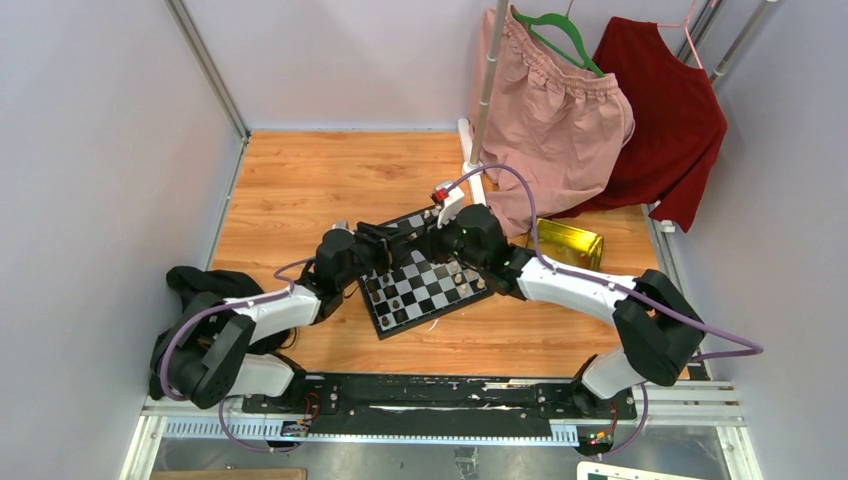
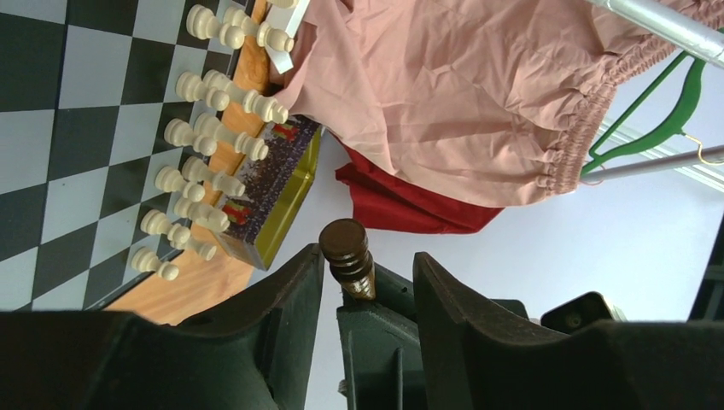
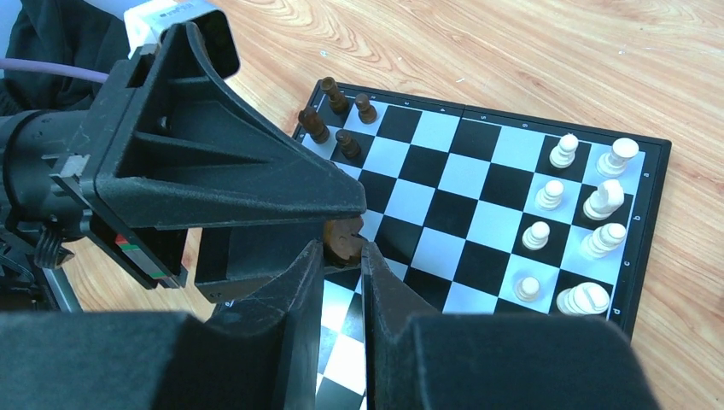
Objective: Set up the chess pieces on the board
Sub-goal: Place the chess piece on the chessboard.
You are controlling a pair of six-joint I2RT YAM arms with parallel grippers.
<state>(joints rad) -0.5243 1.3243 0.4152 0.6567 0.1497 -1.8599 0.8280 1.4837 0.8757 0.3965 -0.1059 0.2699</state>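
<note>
A dark brown chess piece [image 3: 344, 235] hung just above the board [image 3: 444, 175], clamped in the right pincer [image 3: 342, 249], with the left pincer [image 2: 367, 256] parted on either side of it. Four dark pieces [image 3: 347, 145] occupied one corner; cream pieces [image 3: 553, 194] lined the opposite edge of the board.

You have bright, even light from above, faint shadows on the table [image 1: 300, 180], a sheen on the gold tray [image 1: 570, 243], and wrist views where the near fingers [image 2: 256, 316] go dark and soft while the board [image 3: 478, 196] reads crisp.
</note>
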